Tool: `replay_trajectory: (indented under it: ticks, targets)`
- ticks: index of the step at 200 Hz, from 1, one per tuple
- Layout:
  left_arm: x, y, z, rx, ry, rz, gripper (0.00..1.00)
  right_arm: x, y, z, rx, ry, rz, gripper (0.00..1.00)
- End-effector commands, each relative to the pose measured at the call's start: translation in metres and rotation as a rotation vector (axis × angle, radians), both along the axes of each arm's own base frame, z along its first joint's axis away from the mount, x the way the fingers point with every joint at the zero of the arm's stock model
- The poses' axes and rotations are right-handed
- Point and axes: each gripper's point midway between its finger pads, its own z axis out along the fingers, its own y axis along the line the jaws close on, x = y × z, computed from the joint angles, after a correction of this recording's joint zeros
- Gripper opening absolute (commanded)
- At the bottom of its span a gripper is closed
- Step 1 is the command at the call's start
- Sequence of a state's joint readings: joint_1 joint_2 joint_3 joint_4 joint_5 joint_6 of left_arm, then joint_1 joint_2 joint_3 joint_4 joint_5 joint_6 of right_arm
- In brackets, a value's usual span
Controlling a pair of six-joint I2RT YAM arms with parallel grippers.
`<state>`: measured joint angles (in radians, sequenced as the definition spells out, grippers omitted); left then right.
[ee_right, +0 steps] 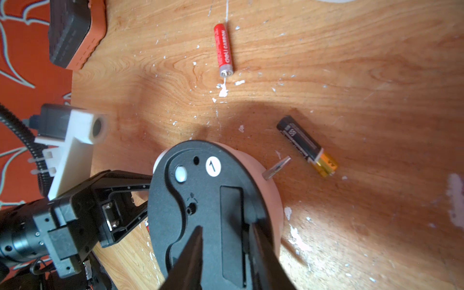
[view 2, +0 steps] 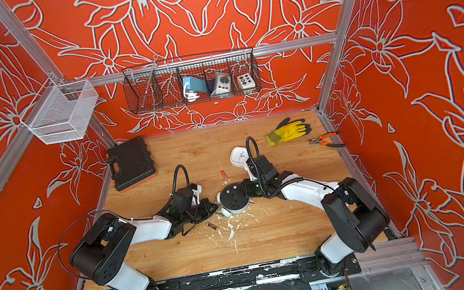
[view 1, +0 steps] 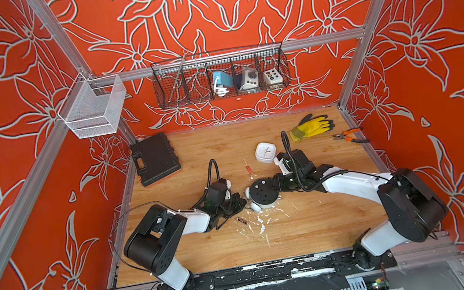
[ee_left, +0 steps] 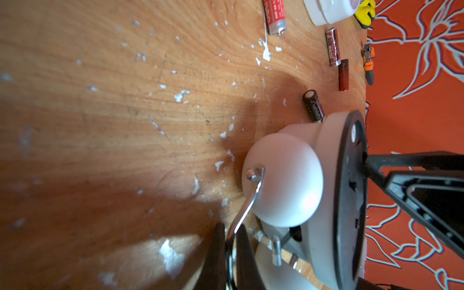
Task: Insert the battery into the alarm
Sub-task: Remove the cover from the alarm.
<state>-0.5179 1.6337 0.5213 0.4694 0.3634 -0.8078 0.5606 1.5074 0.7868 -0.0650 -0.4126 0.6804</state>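
Note:
The round twin-bell alarm (view 1: 263, 193) (view 2: 233, 198) lies face down mid-table with its black back (ee_right: 200, 190) upward. My left gripper (view 1: 244, 203) (ee_left: 229, 241) is shut on the alarm's wire handle (ee_left: 251, 200) beside a white bell (ee_left: 281, 180). My right gripper (view 1: 275, 188) (ee_right: 224, 227) hovers over the back, open, its fingers (ee_right: 193, 251) straddling the closed battery cover (ee_right: 231, 213). A black-and-gold battery (ee_right: 307, 147) (ee_left: 313, 106) lies loose beside the alarm's metal foot (ee_right: 276, 168). A red battery (view 1: 249, 170) (ee_right: 223, 50) lies farther back. No battery is held.
Another battery (view 1: 241, 221) lies near my left wrist, and two more (ee_left: 332, 46) lie beyond the alarm. A white square clock (view 1: 266, 152), yellow glove (view 1: 313, 126), pliers (view 1: 351, 136) and black toolbox (view 1: 156, 159) sit toward the back. White flecks litter the wood.

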Motion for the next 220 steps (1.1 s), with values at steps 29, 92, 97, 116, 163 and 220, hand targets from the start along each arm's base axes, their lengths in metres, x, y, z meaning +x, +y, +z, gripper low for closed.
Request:
replay_trajectory:
  ticks: [29, 92, 97, 116, 163, 220]
  targets:
    - [-0.013, -0.004, -0.015, 0.043, 0.045, -0.055, 0.0, -0.035, 0.022, -0.007, 0.083, 0.119, 0.119, 0.15]
    - [-0.01, -0.004, -0.013, 0.046, 0.043, -0.053, 0.0, -0.034, 0.017, -0.004, 0.071, 0.103, 0.111, 0.0]
    - [-0.01, -0.004, -0.013, 0.048, 0.041, -0.052, 0.0, -0.034, 0.017, -0.004, 0.072, 0.102, 0.113, 0.0]
    - [-0.009, -0.003, -0.014, 0.056, 0.042, -0.049, 0.0, -0.033, 0.017, 0.003, 0.097, 0.085, 0.115, 0.0]
    - [-0.009, -0.003, -0.014, 0.06, 0.043, -0.049, 0.0, -0.03, 0.012, 0.009, 0.082, 0.053, 0.107, 0.0]
    - [-0.009, -0.002, -0.014, 0.065, 0.042, -0.047, 0.0, -0.028, 0.004, 0.01, 0.048, 0.032, 0.09, 0.0]
